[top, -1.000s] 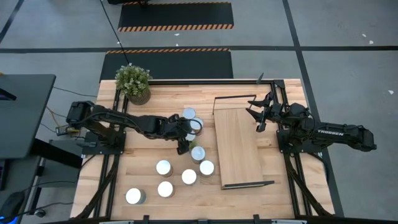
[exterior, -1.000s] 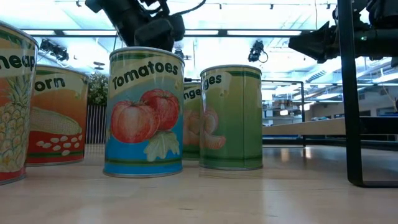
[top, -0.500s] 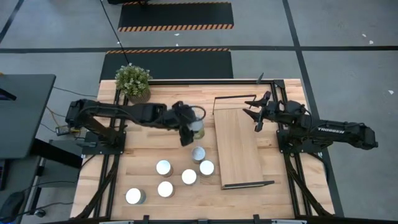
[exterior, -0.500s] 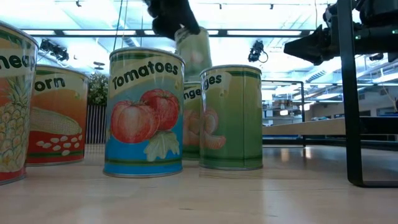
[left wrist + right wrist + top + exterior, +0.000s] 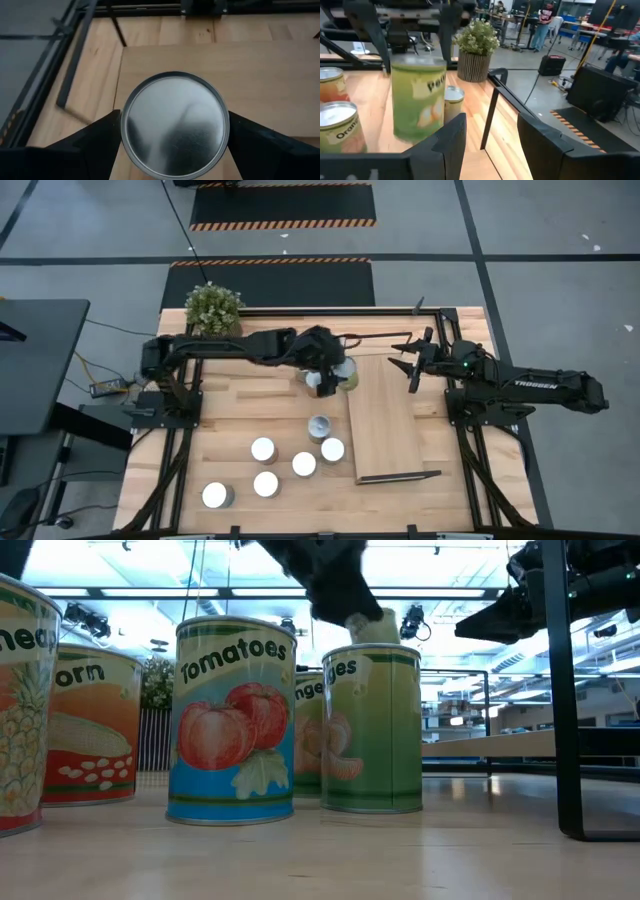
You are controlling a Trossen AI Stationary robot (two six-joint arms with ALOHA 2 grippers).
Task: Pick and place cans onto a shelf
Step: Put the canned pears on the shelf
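My left gripper [image 5: 335, 372] is shut on a green-labelled can [image 5: 347, 376], with its shiny top [image 5: 175, 125] between the fingers. The can hangs over the far left corner of the shelf [image 5: 385, 420], a light-wood board with black wire ends. Several more cans stand upright on the table, among them one [image 5: 318, 427] beside the shelf's left edge and one [image 5: 263, 449] nearer the front. My right gripper [image 5: 410, 365] hovers open at the shelf's far right, with nothing between its fingers [image 5: 447, 145]. My left gripper pinches the can between its two fingers on opposite sides of the wall, just below the top rim [image 5: 121, 127]. The fingers [image 5: 95, 142] come slanting down from the table's left. The can [image 5: 417, 100] stays about upright, lifted clear above the shelf board [image 5: 270, 75].
A potted plant [image 5: 213, 310] stands at the table's far left corner. One more can [image 5: 311, 383] sits just left of the held one, partly under my left gripper. In the low view, tomato [image 5: 235, 720] and orange [image 5: 370, 730] cans stand at the near edge.
My left gripper has lifted the green can clear of the table. It has carried it toward the table's right and far edges, from beside the other cans to above the shelf's far left corner. The other cans have stayed put.
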